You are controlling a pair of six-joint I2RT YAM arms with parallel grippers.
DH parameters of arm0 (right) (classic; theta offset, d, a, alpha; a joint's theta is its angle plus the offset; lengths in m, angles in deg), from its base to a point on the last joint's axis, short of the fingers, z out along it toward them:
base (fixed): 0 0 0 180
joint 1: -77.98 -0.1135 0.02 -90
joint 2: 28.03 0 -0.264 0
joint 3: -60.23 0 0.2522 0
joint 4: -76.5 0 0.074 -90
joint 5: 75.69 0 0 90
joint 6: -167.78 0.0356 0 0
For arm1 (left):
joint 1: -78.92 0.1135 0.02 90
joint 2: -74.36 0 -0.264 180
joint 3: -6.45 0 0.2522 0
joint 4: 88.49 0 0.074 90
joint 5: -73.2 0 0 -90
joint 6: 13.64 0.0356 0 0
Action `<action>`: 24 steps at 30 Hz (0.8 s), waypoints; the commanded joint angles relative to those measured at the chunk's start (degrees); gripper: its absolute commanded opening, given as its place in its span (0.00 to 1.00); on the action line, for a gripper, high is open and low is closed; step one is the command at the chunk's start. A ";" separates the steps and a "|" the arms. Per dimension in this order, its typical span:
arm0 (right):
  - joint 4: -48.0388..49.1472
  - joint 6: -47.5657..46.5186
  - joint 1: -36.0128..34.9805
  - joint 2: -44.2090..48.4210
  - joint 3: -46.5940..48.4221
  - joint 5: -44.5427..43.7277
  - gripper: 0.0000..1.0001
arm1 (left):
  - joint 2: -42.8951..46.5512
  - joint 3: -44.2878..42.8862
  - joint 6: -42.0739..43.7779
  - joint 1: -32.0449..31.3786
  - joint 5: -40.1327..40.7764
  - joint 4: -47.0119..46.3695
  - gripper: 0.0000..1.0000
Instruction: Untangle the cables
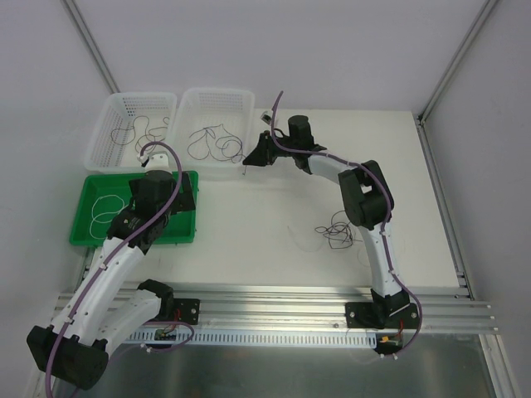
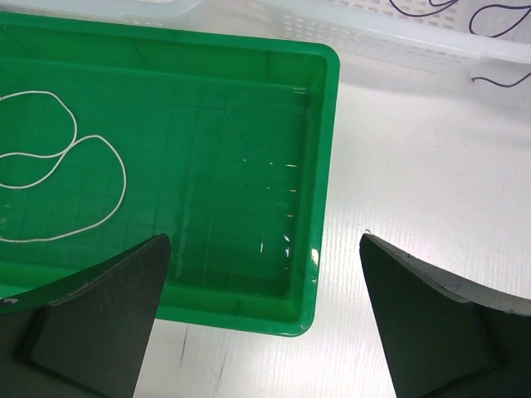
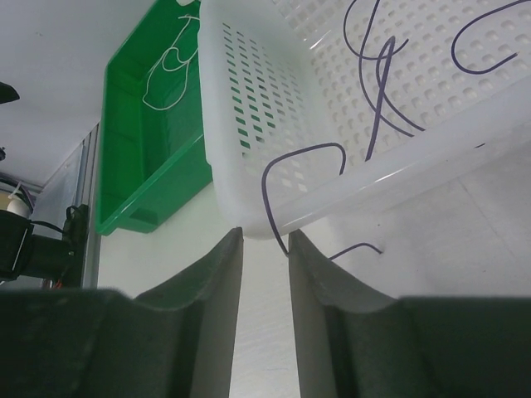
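A loose tangle of dark and light cables (image 1: 336,230) lies on the white table beside my right arm. Dark purple cables (image 1: 214,143) lie in the right white basket (image 1: 217,169). My right gripper (image 1: 246,159) hovers at that basket's near right corner (image 3: 249,124), jaws a little apart. A purple strand (image 3: 263,184) hangs over the rim and runs on past the right fingertip (image 3: 297,245), not clamped. A white cable (image 2: 75,166) lies looped in the green tray (image 2: 207,124). My left gripper (image 2: 265,249) is wide open and empty above the tray's near right corner.
A second white basket (image 1: 112,104) at the back left holds a thin brownish strand (image 1: 133,133). The green tray (image 1: 83,224) sits in front of it. A short purple strand end (image 3: 357,247) lies on the table beside the right basket. A rail runs along the near edge.
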 commanded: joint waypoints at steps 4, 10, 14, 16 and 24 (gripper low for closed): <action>4.09 0.75 -0.09 0.24 -0.10 1.99 0.23 | 1.05 0.31 0.62 0.68 -0.70 -1.18 0.99; 3.74 0.57 0.08 1.21 -1.51 1.38 0.09 | 1.32 0.22 0.53 0.68 -0.78 -1.18 0.99; 3.30 1.01 0.08 2.09 -2.39 1.38 0.01 | 1.66 0.40 0.62 0.68 -0.78 -1.18 0.99; 3.21 1.71 -0.01 2.88 -3.09 1.37 0.01 | 1.67 0.40 0.62 0.77 -0.78 -1.18 0.99; 3.30 3.73 -0.18 7.97 -4.68 2.08 0.01 | 2.37 0.49 0.53 0.77 -1.05 -1.18 0.99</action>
